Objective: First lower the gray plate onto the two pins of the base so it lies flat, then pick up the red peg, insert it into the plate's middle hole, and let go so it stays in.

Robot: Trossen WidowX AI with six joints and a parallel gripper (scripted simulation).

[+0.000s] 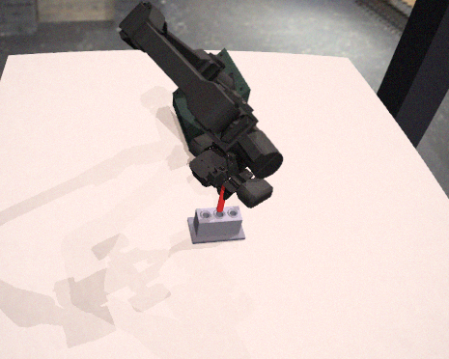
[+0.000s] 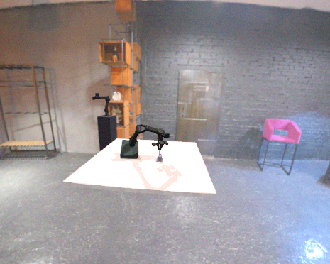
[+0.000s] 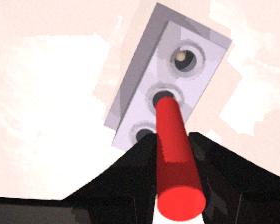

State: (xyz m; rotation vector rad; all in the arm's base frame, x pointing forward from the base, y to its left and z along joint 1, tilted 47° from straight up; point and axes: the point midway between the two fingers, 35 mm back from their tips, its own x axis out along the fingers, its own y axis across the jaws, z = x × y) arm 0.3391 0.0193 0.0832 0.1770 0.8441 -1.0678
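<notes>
The gray plate [image 1: 219, 227] [image 3: 153, 68], a thick block with three holes in a row, sits flat on the thin base [image 1: 195, 236] [image 3: 191, 25]. A pale pin tip [image 3: 180, 56] shows inside one outer hole. My gripper [image 1: 224, 188] [image 2: 160, 146] [image 3: 172, 141] is shut on the red peg [image 1: 220, 202] [image 2: 160, 152] [image 3: 174, 145], above the plate. The peg leans slightly in the top view, with its lower end at the middle hole [image 1: 219, 214]. Most of the peg is outside; whether its tip is inside the hole I cannot tell.
The arm [image 1: 211, 103] [image 2: 152, 128] reaches over from its dark green mount [image 1: 236, 77] [image 2: 129, 149] at the back of the white table [image 1: 347, 241] [image 2: 106, 170]. A dark post [image 1: 419, 68] stands beyond the table's right edge in the top view.
</notes>
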